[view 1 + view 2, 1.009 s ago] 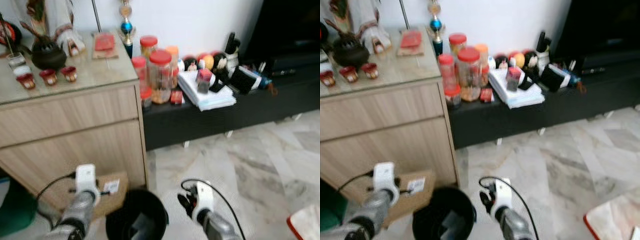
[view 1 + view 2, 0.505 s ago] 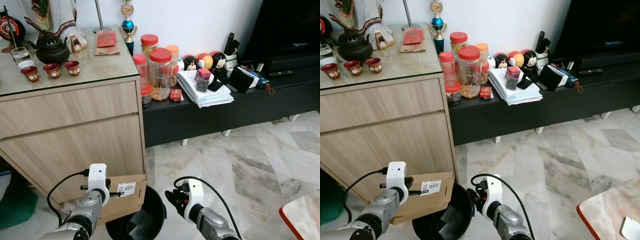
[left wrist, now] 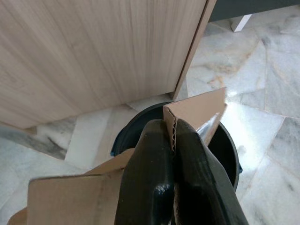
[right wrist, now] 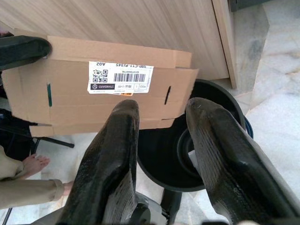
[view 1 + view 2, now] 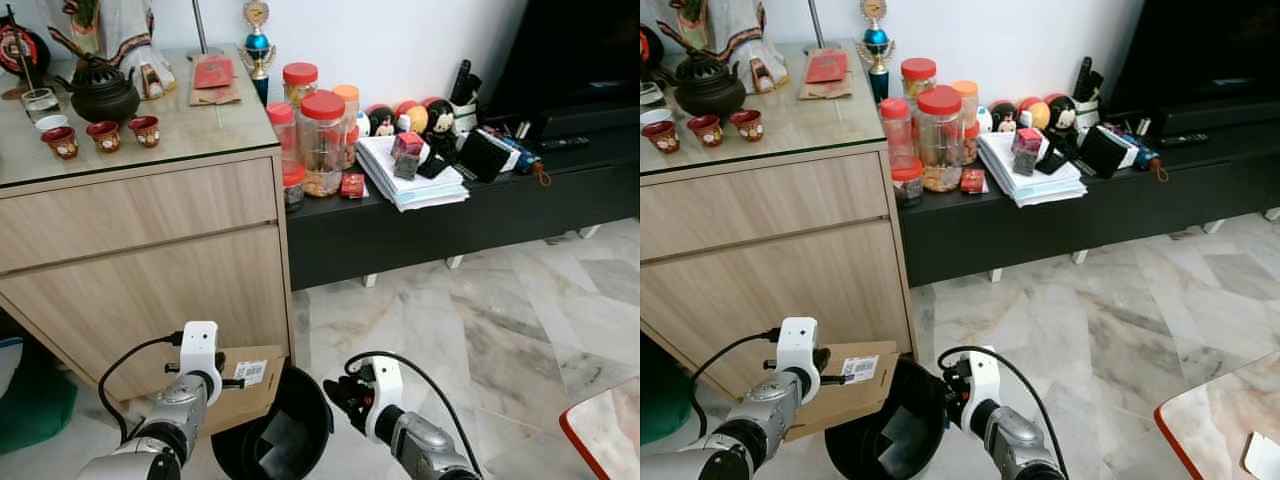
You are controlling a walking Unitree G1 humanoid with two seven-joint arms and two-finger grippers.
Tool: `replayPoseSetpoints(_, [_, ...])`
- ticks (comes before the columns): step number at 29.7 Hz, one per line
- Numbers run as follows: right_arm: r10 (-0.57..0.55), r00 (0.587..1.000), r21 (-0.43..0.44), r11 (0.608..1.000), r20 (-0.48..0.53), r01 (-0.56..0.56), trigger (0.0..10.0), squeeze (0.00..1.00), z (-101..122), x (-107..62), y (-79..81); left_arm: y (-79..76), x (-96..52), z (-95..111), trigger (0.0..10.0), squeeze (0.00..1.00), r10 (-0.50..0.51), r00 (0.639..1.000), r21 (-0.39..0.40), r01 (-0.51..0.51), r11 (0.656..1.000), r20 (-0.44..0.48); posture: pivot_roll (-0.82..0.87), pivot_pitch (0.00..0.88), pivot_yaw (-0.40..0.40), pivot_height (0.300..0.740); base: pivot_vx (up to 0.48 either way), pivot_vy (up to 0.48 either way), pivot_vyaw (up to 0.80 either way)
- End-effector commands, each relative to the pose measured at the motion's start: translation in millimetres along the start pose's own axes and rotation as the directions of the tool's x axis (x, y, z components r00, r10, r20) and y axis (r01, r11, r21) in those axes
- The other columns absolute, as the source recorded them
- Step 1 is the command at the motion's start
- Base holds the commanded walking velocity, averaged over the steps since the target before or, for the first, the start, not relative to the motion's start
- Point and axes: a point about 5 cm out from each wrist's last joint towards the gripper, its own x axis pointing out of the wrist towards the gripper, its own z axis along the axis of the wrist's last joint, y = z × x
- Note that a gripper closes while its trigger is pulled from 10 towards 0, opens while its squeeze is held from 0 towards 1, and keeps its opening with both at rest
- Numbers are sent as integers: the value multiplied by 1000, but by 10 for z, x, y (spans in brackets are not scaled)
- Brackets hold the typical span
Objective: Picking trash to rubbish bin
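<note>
The left pincer is clamped on the edge of a flattened cardboard box, its two black fingers pressed tight against the corrugated edge so the fluting shows between them. The box is plain brown card, folded flat, with a white shipping label bearing a barcode and a QR code on its face, two short dark slots cut in it, and a flap notched at one end. It hangs tilted in front of the lower part of a light wooden cabinet, its far corner reaching over the rim of a black bin that stands on the marble floor just beside the cabinet's corner. The bin is round and dark, with something pale lying at the bottom. The right pincer hovers beside the bin with its fingers spread apart, gripping nothing, the box just beyond their tips. In the right wrist view a person's bare foot stands on the floor near the box. On the cabinet's tabletop sit a dark teapot and small red cups. To the right, a low black shelf carries red-lidded jars, a stack of papers and small figurines.
</note>
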Motion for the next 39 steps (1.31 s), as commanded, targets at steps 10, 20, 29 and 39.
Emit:
replayPoseSetpoints(10, [16,1000,-8,1000,15,-16,10000,0,49,17,16,-62,24,76,10000,1000,-29,1000,3,29,1000,9,43,47,-31,740,0,0,0])
replayPoseSetpoints(20, [19,1000,-9,1000,14,-19,10000,0,48,15,16,-53,24,80,10000,1000,-29,1000,2,29,1000,9,40,48,-30,740,0,0,0])
replayPoseSetpoints(29, [-149,989,-32,988,-12,148,10000,0,-38,-54,-120,262,-93,-245,10000,0,103,990,153,-89,984,-92,53,48,-26,740,0,0,0])
replayPoseSetpoints(39, [-369,923,-37,929,-111,368,10000,0,-332,-296,-369,609,-356,-713,10000,0,271,952,108,-257,960,-140,67,28,-27,740,0,0,0])
